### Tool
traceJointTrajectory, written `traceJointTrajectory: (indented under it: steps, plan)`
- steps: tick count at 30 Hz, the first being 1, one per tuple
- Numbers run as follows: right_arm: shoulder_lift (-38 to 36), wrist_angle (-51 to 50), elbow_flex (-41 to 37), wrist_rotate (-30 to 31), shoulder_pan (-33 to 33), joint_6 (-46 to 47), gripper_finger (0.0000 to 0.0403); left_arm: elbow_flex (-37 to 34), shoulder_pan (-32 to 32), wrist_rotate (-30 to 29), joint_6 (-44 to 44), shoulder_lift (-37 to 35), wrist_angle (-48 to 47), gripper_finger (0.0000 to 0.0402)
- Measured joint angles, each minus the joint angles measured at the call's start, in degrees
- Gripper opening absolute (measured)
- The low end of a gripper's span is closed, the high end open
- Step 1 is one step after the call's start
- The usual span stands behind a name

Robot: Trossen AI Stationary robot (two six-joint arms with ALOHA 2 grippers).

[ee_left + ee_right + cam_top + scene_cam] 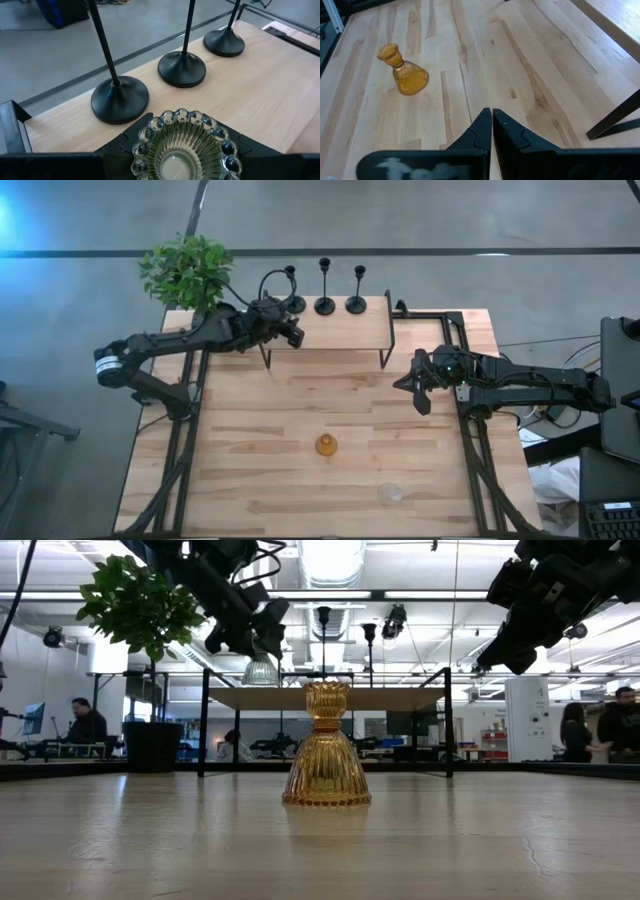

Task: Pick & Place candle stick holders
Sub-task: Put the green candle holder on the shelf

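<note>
The three candlesticks [325, 302] stand in a row along the far edge of the raised shelf [340, 330], bases near one another but apart, stems upright. My left end effector [182, 150] hovers over the shelf just beside the nearest base [120, 98], pinching a greenish glass vase [184, 145] by its beaded rim, mouth toward the wrist camera. I judge I am carrying it here to set it down beside the row, so it needs bare shelf. There is open wood on the near side of the shelf, but the far edge drops off just behind the bases, and a knock could tip a thin stem over.

My right end effector [491, 127] waits above the bench [260, 470] on the right side, fingers pressed together, holding nothing. An amber vase [325, 445] and a clear one [390, 494] stand well apart on the bench, with plenty of free room around them. A plant [187, 270] sits at the far left corner.
</note>
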Motion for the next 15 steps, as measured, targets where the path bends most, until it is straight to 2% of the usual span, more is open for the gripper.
traceJointTrajectory:
  steps: [15]
  plan:
    - [-0.01, 0.0, 0.0, 0.0, 0.02, 0.0, 0.0013, -1.58, 0.02, 1.22, 0.96, 0.09, 0.38, 0.0151]
